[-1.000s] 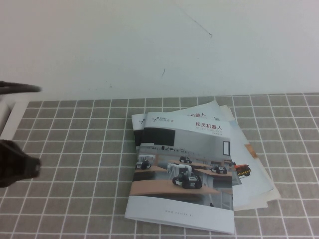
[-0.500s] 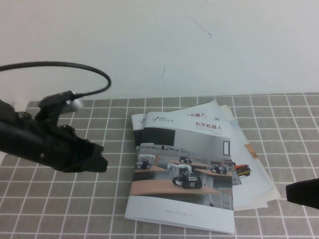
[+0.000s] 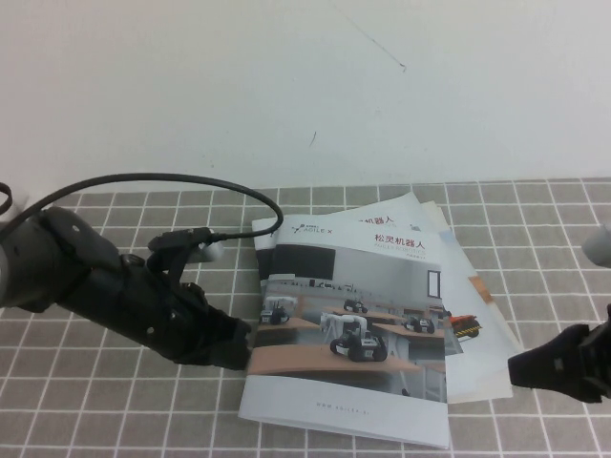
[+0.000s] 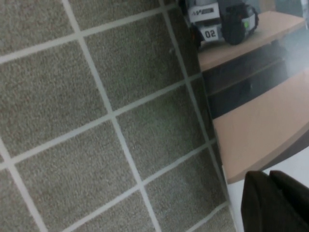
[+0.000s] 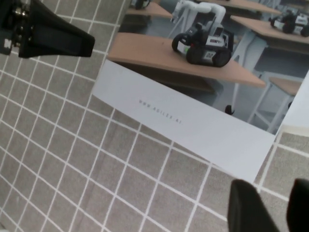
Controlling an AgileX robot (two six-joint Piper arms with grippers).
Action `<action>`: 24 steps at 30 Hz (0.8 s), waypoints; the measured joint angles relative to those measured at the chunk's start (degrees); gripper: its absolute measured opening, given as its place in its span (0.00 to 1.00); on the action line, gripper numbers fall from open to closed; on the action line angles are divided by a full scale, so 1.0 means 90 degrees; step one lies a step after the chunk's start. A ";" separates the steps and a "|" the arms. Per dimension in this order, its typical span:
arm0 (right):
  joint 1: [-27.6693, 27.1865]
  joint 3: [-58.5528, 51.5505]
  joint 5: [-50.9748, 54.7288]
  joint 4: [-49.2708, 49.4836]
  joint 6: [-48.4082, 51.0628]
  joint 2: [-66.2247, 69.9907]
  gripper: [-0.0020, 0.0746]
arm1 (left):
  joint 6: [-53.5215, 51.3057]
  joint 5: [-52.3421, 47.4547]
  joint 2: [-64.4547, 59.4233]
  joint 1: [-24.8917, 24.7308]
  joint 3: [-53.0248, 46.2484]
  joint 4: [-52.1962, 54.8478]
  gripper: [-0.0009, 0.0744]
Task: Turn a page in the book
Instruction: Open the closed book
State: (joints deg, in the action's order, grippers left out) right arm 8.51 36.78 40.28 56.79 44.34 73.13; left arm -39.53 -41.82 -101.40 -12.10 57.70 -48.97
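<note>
The book (image 3: 348, 329) lies closed on the gray tiled mat (image 3: 115, 401), on top of fanned brochures (image 3: 477, 315), its cover page (image 3: 353, 315) flat. From above, the left gripper (image 3: 239, 348) hovers above the book's left edge; whether its jaws are parted cannot be told. The right gripper (image 3: 520, 370) sits beyond the book's right edge. Only the right wrist view shows its fingers (image 5: 246, 208) parted, gripping nothing, just off the book's corner.
</note>
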 joint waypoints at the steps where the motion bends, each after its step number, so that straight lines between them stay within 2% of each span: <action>1: 0.0000 0.0000 -0.0014 0.0104 0.0116 0.0140 0.28 | -0.0017 0.0012 -0.0025 -0.0005 0.0000 -0.0033 0.01; 8: 0.0000 -0.0003 -0.0115 0.1310 0.1161 0.0848 0.28 | -0.0155 0.0025 -0.0330 -0.0005 0.0022 -0.0199 0.01; 17: 0.0000 -0.0003 -0.0263 0.2016 0.2100 0.1409 0.29 | -0.0368 0.0223 -0.0808 -0.0005 0.0046 -0.0343 0.01; 24: 0.0000 -0.0003 -0.0317 0.2632 0.2833 0.2030 0.39 | -0.0528 0.0209 -0.0995 -0.0005 0.0075 -0.0526 0.01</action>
State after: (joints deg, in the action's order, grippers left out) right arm 8.51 36.76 37.42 80.48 69.84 91.40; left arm -44.28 -39.94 -110.36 -12.14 58.38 -53.71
